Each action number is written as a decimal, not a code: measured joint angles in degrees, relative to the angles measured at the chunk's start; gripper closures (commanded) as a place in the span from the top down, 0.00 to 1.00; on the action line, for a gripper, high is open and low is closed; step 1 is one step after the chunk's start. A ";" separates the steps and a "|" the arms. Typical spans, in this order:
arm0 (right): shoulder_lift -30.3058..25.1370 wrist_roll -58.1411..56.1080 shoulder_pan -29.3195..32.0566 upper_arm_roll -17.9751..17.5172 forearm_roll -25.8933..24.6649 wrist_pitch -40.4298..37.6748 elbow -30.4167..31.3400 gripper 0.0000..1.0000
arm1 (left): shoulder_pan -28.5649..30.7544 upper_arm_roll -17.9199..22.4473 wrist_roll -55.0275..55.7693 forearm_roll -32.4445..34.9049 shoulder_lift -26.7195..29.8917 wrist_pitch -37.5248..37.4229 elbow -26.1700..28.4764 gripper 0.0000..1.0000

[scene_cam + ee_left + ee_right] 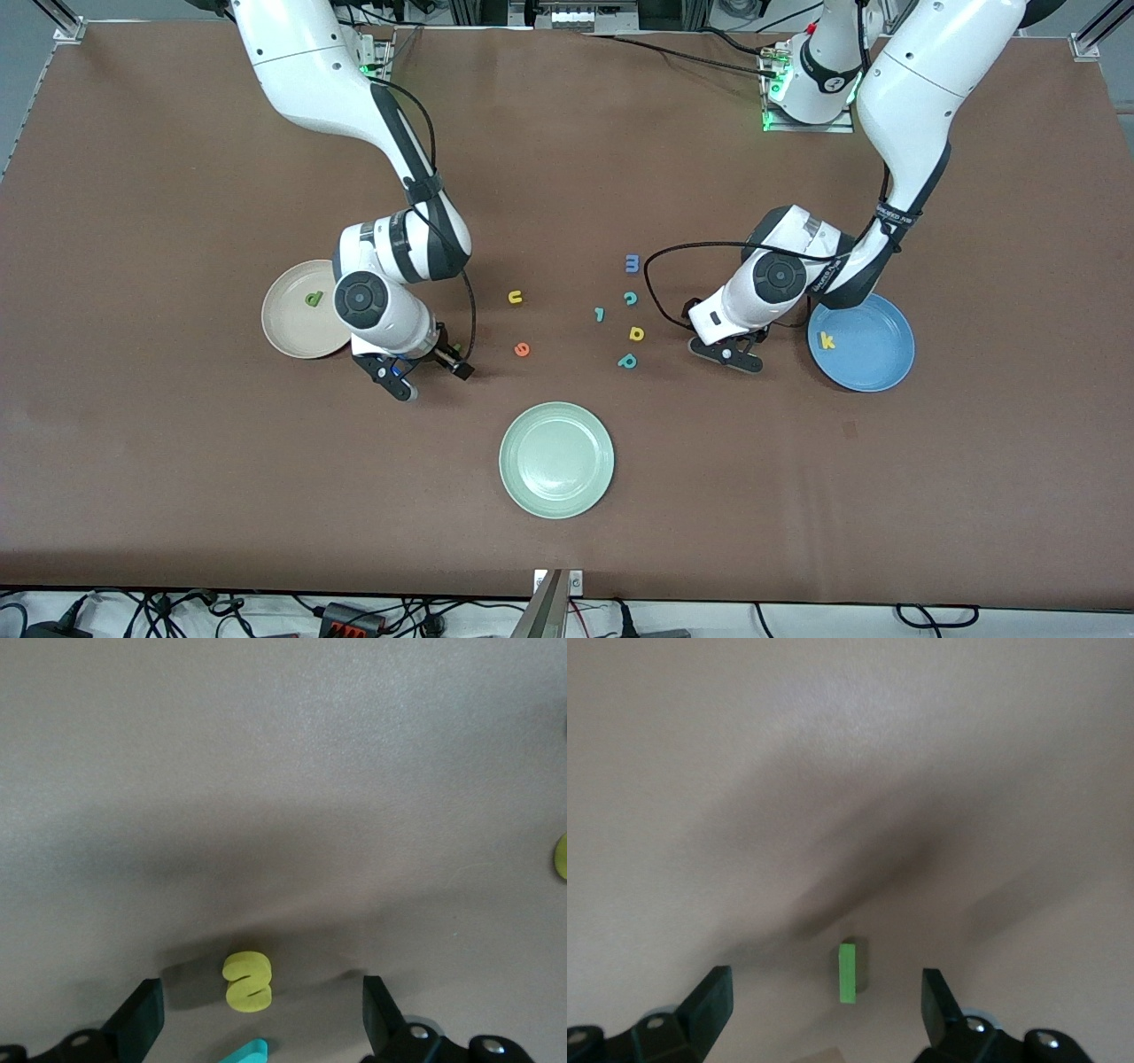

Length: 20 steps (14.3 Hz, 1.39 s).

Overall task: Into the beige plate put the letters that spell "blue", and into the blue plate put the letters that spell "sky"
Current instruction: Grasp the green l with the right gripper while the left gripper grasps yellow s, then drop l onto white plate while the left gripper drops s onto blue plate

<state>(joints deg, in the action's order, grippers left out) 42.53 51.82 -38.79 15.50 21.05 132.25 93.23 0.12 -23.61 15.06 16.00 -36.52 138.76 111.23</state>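
- Beige plate, toward my right arm's end of the table: it holds one green round-bellied b. That looks like the only "blue" letter delivered.
- Blue plate, toward my left arm's end: it holds the yellow k, the only "sky" letter I see delivered.
- My right gripper is low over the mat beside the beige plate, fingers spread wide and holding nothing. The green bar l lies on the mat between them.
- My left gripper is low over the mat beside the blue plate, fingers also spread wide and empty. The yellow s lies between them, with a teal letter's tip just beside it; I cannot tell which letter.
- Left on the mat between the arms: the yellow u and orange e.
- I judge two of seven letters placed, two about to be grasped, and the y not yet identified.
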 measured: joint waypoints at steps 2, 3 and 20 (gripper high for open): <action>0.59 0.28 0.04 0.14 0.10 0.35 0.01 0.67 | 0.10 0.02 0.00 0.00 0.00 0.08 0.00 0.29; 0.77 0.38 0.09 0.24 0.57 0.41 0.03 0.65 | 0.16 0.04 0.01 0.04 0.02 0.08 -0.01 0.15; 1.29 -1.67 -0.02 0.39 2.75 0.17 0.31 0.12 | 9.00 0.29 -5.28 0.36 8.16 -13.29 -2.38 0.01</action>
<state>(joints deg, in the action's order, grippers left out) 43.82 50.14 -38.81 15.90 23.80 132.42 93.54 9.13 -23.32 9.78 16.35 -28.36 125.47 108.85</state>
